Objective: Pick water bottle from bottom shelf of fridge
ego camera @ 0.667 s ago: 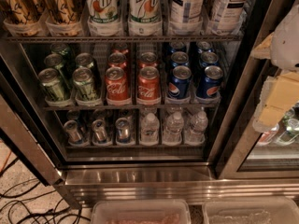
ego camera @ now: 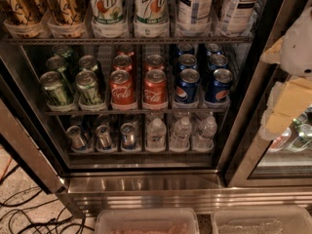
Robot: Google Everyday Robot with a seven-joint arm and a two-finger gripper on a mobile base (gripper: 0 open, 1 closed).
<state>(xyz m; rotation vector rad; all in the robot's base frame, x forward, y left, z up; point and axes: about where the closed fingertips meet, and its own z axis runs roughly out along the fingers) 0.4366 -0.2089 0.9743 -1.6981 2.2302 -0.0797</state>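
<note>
The fridge (ego camera: 146, 184) stands open in front of me, with its steel sill below. On the bottom shelf (ego camera: 141, 153) three small clear water bottles with white caps stand side by side at the right: one (ego camera: 156, 133), one (ego camera: 181, 132) and one (ego camera: 205, 130). Silver-topped cans (ego camera: 102, 136) fill the left lanes of that shelf. My gripper (ego camera: 291, 99), white and pale yellow, hangs at the right edge of the view in front of the glass door. It is outside the shelves, right of and slightly above the bottles, and touches nothing.
The middle rack holds green cans (ego camera: 73, 84), Coke cans (ego camera: 139, 87) and Pepsi cans (ego camera: 202, 84). Tall 7up cans (ego camera: 129, 9) stand on the rack above. The dark door frame (ego camera: 246, 130) stands right of the bottles. Two clear bins (ego camera: 146, 221) and cables (ego camera: 29, 213) lie on the floor.
</note>
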